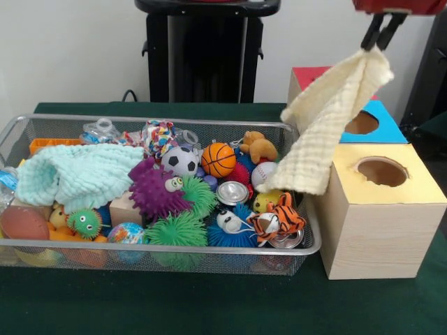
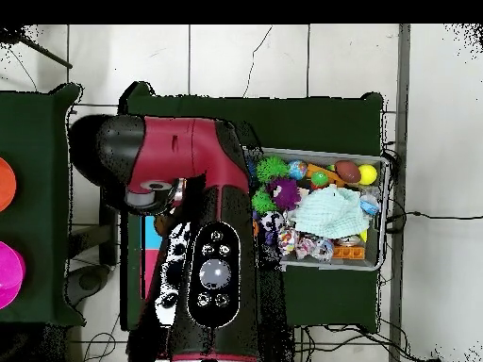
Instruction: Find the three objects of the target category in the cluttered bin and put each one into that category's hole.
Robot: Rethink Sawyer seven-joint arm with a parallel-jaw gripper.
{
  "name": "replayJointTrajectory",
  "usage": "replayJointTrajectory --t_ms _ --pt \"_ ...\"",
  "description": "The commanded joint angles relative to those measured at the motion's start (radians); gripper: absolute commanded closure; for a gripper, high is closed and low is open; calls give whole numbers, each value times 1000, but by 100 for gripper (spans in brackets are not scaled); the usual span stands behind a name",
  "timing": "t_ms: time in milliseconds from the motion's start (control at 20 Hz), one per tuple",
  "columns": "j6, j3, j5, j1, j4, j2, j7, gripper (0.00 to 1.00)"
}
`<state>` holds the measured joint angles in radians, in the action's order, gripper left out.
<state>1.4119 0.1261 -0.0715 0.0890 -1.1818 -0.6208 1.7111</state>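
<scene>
In the front view my gripper [image 1: 380, 31] hangs at the top right, shut on a corner of a large cream cloth [image 1: 328, 125]. The cloth hangs over the bin's right end and in front of the boxes. The wire mesh bin [image 1: 140, 246] is full of toys. One multicoloured patchwork bundle [image 1: 159, 134] shows at the bin's back; I see no other such bundles. The round hole [image 1: 381, 170] in the yellow-topped box lies open, just right of the cloth's lower edge. In the overhead view the arm [image 2: 208, 236] covers the gripper and the boxes; the bin [image 2: 377, 160] shows to its right.
A blue-topped box [image 1: 383, 129] and a red-topped box [image 1: 307, 75] stand behind the yellow one. A mint cloth [image 1: 77, 174] covers the bin's left part. A purple spiky ball [image 1: 155, 190], a basketball [image 1: 218, 159] and a tiger toy [image 1: 279, 220] lie in the bin.
</scene>
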Motion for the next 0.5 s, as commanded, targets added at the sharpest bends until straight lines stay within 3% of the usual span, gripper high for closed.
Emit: replayJointTrajectory --t_ms 50,250,500 --pt "170 -40 -12 -57 113 -46 143 100" --pt "-14 -75 -49 -67 95 49 188 100" --pt "-103 -73 -53 -53 158 145 248 100"
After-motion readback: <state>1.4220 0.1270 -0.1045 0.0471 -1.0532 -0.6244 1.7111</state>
